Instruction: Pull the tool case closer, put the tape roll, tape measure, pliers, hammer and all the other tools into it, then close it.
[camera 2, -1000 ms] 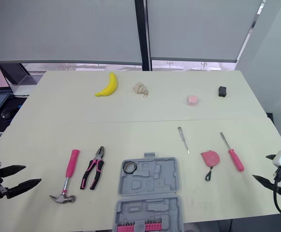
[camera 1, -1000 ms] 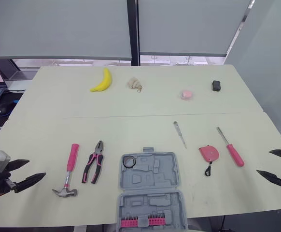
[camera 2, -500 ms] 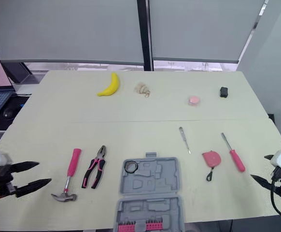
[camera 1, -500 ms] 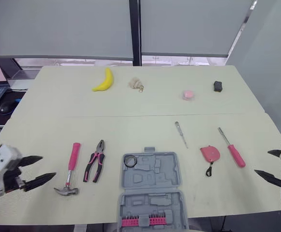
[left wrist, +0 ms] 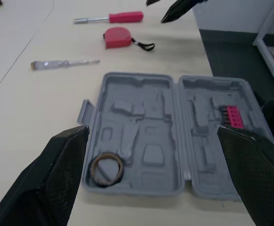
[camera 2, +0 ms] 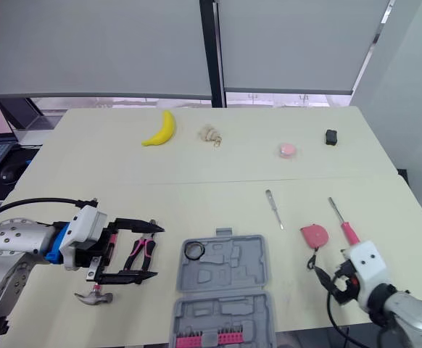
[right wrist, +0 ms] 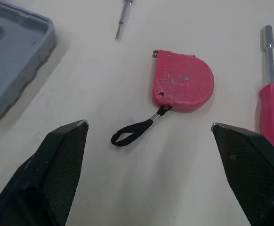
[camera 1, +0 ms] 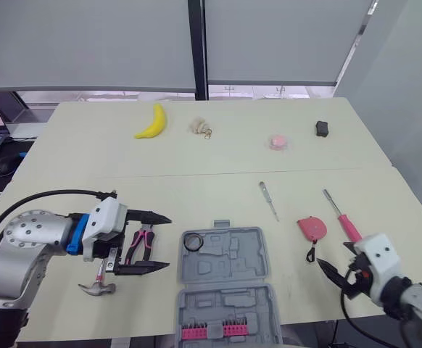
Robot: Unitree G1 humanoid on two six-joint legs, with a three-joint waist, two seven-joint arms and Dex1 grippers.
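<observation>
Head views: the tool case [camera 1: 225, 279] lies open and flat at the 6 o'clock edge of the table [camera 1: 196, 163], one grey half behind the other; the tape roll [camera 1: 193, 242] sits inside the far half, in the corner toward 10 o'clock; a row of pink bits [camera 1: 209, 333] lines the near half. The left gripper [camera 1: 169, 242] hovers at 9 o'clock of the case, spread wide and holding nothing, its tips just beside the case wall; the pliers [camera 1: 138, 245] lie on the table between its fingers; the hammer [camera 1: 96, 288] shows its steel head at 7 o'clock of the pliers, its handle hidden by the gripper. The tape measure [camera 1: 312, 228] lies at 3 o'clock of the far half, apart from it; the pink screwdriver [camera 1: 341, 220] is at its 2 o'clock; the slim screwdriver [camera 1: 269, 201] lies at 1 o'clock of the case. The right gripper [camera 1: 333, 257] is spread and empty too, near the tape measure at its 5 o'clock. A banana [camera 1: 153, 122], a beige trinket [camera 1: 200, 127], a pink round thing [camera 1: 278, 142] and a small black object [camera 1: 322, 129] lie along the far side.

Left wrist view: the black fingers [left wrist: 57, 179] stand far apart with the open case ahead between them; beyond it lie both screwdrivers and the tape measure.

Right wrist view: the fingers [right wrist: 57, 174] are wide apart; the tape measure lies flat ahead between them, its black strap [right wrist: 132, 132] trailing toward the camera; the pink screwdriver lies beside it; a case corner shows by the other finger.
</observation>
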